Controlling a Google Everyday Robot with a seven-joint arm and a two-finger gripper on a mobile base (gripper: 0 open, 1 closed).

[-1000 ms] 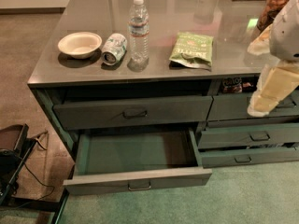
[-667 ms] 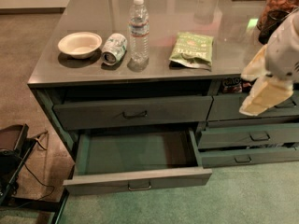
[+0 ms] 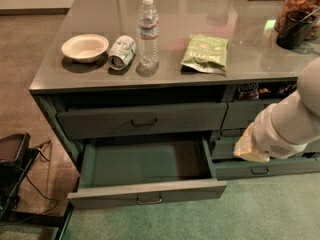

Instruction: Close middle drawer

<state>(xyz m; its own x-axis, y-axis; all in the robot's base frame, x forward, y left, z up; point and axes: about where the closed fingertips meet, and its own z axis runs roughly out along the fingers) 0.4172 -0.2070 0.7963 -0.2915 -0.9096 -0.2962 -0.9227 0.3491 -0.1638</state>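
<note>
The end effector (image 3: pixel 247 149), grip impossible to tell, hangs right of the open drawer (image 3: pixel 147 190); best push its front squarely, mid-panel.

Grey countertop (image 3: pixel 175 14) with bowl (image 3: pixel 85 47), tipped can (image 3: pixel 121 52), upright water bottle (image 3: pixel 148 31), green, perhaps snack, bag (image 3: pixel 205 53); pincer (image 3: pixel 248 148) below, right.

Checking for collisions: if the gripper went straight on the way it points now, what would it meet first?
Likely the open middle drawer, at its right side wall: the gripper sits right of it, pointing down and slightly left. Depth is unclear.
</note>
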